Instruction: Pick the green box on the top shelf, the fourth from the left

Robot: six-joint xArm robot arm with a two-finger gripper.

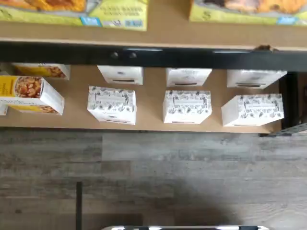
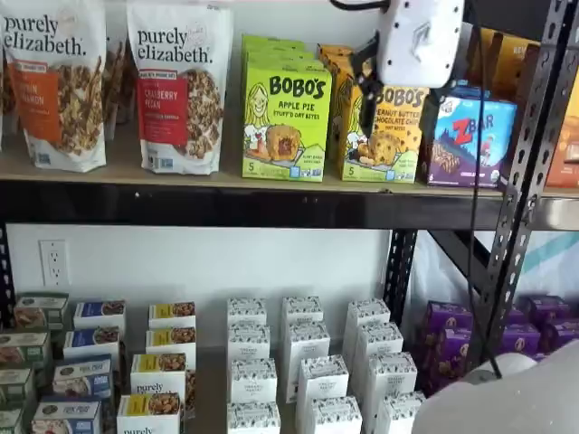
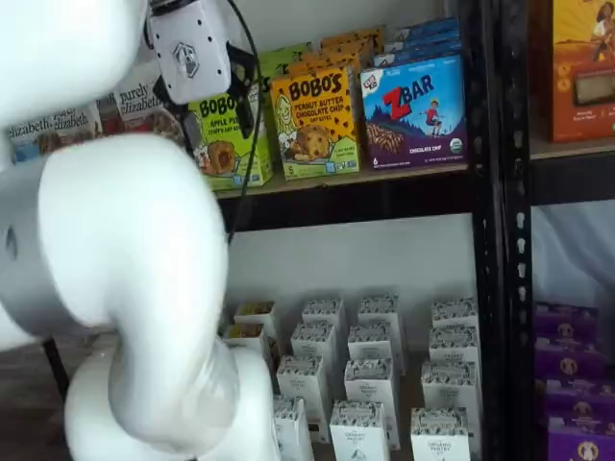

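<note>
even, bright indoor light in both shelf views; the white arm [image 3: 115,288] looms blurred and overexposed. the wrist view is soft, with a dim floor [image 1: 192,182].

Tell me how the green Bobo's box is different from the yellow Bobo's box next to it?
The green box is lime green and reads Apple Pie; the yellow-orange box reads Peanut Butter Chocolate Chip. The green box pictures a filled pastry bite, the yellow-orange box a chip-dotted one. The green box shows whole in a shelf view, while the white arm head partly covers the yellow-orange box. Both stand upright, side by side on the top shelf, with the same cartoon girl and more alike behind.
</note>
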